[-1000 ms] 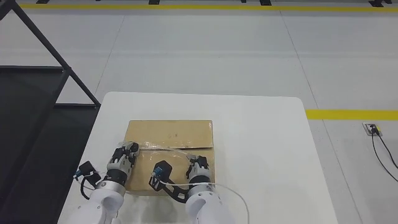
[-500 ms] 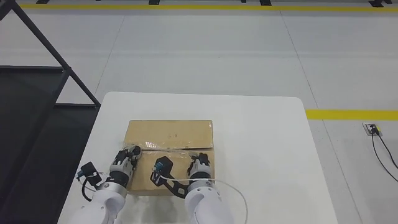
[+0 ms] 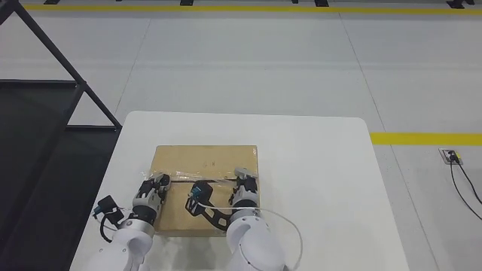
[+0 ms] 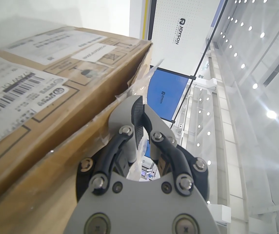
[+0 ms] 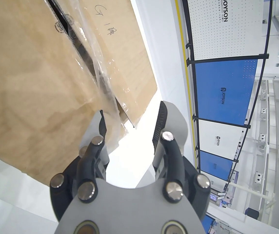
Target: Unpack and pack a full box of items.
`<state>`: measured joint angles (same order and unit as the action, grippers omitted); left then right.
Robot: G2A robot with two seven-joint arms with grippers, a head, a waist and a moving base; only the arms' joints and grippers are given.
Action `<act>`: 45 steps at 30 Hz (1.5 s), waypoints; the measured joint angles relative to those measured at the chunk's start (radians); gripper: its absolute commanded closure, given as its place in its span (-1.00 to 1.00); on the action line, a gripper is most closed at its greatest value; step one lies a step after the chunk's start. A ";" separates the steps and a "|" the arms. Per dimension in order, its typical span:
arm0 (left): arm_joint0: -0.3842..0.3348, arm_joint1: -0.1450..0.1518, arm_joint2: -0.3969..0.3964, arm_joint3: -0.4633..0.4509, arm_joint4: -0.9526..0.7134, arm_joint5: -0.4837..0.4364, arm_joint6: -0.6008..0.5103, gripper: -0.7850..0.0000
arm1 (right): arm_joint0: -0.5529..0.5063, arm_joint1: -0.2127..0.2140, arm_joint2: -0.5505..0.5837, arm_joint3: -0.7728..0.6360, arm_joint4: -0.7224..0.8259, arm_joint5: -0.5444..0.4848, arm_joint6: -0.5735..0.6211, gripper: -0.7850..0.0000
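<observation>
White tabletop (image 3: 324, 173) carries the cardboard box (image 3: 205, 162) at centre; left gripper (image 4: 141, 105) fingers pinch its loose clear tape (image 4: 142, 83), right gripper (image 5: 132, 112) fingers spread at the box's opposite edge.

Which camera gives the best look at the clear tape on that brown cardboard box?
The right wrist view: the clear plastic tape runs crinkled along the brown cardboard box's open seam. The left wrist view shows a torn end at a corner; the top view, a thin glint.
</observation>
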<state>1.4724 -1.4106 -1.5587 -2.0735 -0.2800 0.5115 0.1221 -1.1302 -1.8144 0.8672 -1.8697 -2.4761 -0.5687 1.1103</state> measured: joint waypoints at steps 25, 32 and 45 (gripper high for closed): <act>-0.006 0.001 0.004 0.007 -0.008 0.005 0.012 1.00 | -0.029 -0.001 0.033 -0.036 -0.015 0.027 -0.024 -0.84; -0.003 0.001 0.003 0.005 -0.009 0.005 0.011 1.00 | -0.047 0.008 0.038 -0.071 -0.035 0.085 -0.050 -0.78; 0.002 0.002 0.003 0.002 -0.012 -0.001 0.014 1.00 | -0.081 0.025 0.058 -0.110 -0.042 0.144 -0.082 -0.83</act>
<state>1.4746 -1.4085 -1.5556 -2.0717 -0.2919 0.5104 0.1356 -1.2109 -1.7893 0.9252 -1.9801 -2.5183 -0.4249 1.0278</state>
